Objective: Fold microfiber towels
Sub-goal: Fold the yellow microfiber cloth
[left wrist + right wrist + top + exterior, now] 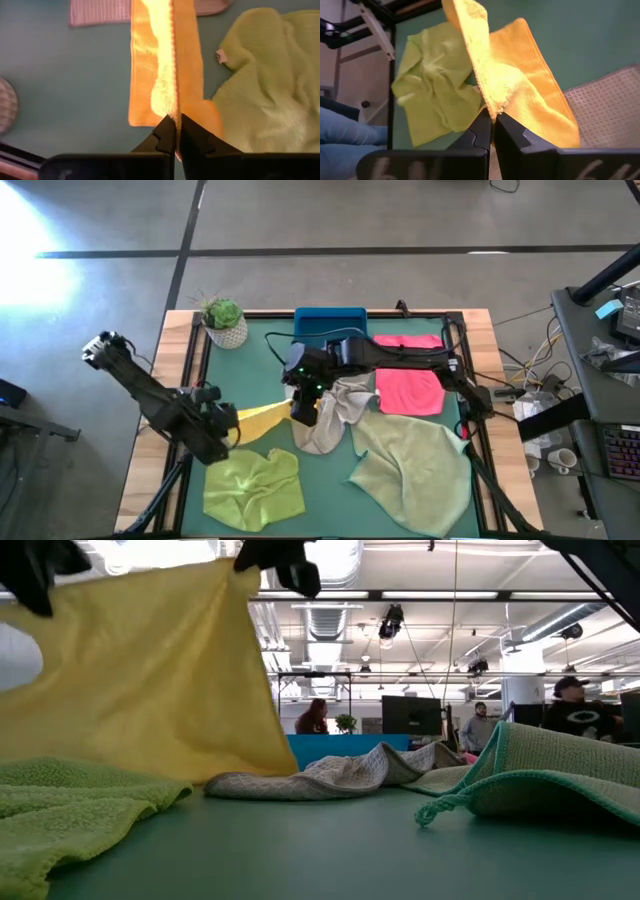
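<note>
Overhead, both arms' fingers pinch the yellow towel [262, 418] aloft; the blue tray [330, 323] seemingly holds nothing.

Soft napped cloths on a smooth matt green surface [330, 480] framed in pale wood

The yellow towel [140, 680] looks fleecy and fine-piled, its edge stitched; the lime green towel [253, 488] is nubby and crumpled, the light grey towel [330, 775] shows a waffle-like weave, the sage green towel [560, 780] a ribbed pile with a bound hem, the pink towel [410, 390] lies flat and matt. Both claws, left [176, 131] and right [492, 125], are matt black plastic
</note>
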`<action>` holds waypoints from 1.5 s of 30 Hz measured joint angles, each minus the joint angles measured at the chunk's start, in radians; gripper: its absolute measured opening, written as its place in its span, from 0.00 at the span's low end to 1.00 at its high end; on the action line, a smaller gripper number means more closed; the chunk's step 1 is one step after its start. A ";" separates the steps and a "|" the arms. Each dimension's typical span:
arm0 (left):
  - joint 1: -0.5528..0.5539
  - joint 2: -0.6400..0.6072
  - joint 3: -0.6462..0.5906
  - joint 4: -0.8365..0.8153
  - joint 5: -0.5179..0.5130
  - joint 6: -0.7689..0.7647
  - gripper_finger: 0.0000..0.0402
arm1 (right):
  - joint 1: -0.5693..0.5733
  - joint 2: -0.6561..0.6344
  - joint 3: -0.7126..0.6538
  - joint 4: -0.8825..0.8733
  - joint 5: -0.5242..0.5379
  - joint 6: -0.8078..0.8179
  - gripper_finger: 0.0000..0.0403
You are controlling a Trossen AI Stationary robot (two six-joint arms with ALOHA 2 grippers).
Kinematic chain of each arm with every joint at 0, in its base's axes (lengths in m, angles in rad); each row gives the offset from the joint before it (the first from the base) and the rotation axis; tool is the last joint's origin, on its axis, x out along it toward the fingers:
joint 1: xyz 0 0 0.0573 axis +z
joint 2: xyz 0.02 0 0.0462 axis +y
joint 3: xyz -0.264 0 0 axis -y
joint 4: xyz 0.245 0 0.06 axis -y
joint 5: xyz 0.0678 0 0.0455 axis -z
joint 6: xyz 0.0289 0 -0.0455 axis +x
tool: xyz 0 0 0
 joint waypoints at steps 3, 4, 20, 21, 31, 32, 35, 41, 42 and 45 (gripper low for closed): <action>0.018 -0.021 0.076 -0.061 0.004 0.095 0.00 | 0.013 -0.018 0.000 -0.010 0.016 -0.010 0.02; 0.025 -0.022 0.102 -0.078 0.005 0.132 0.00 | 0.017 -0.023 0.000 -0.016 0.027 -0.010 0.02; 0.144 0.133 0.467 -0.244 0.097 0.661 0.00 | 0.049 -0.114 0.000 -0.103 0.197 0.004 0.02; 0.156 0.145 0.480 -0.245 0.110 0.687 0.00 | 0.049 -0.124 0.000 -0.111 0.201 0.005 0.02; 0.296 0.191 0.551 -0.246 0.197 0.808 0.00 | 0.067 -0.171 0.000 -0.145 0.210 0.003 0.02; 0.307 0.184 0.550 -0.245 0.211 0.817 0.00 | 0.067 -0.171 0.000 -0.160 0.211 0.003 0.02; 0.336 0.160 0.548 -0.245 0.226 0.828 0.00 | 0.066 -0.167 0.000 -0.187 0.212 0.002 0.02; 0.409 0.115 0.548 -0.246 0.103 0.939 0.00 | 0.061 -0.155 0.000 -0.190 0.308 -0.068 0.02; 0.427 0.110 0.548 -0.245 0.073 0.967 0.00 | 0.055 -0.154 0.000 -0.196 0.342 -0.081 0.02; 0.483 0.102 0.548 -0.246 0.000 1.053 0.00 | 0.033 -0.152 0.000 -0.198 0.430 -0.150 0.02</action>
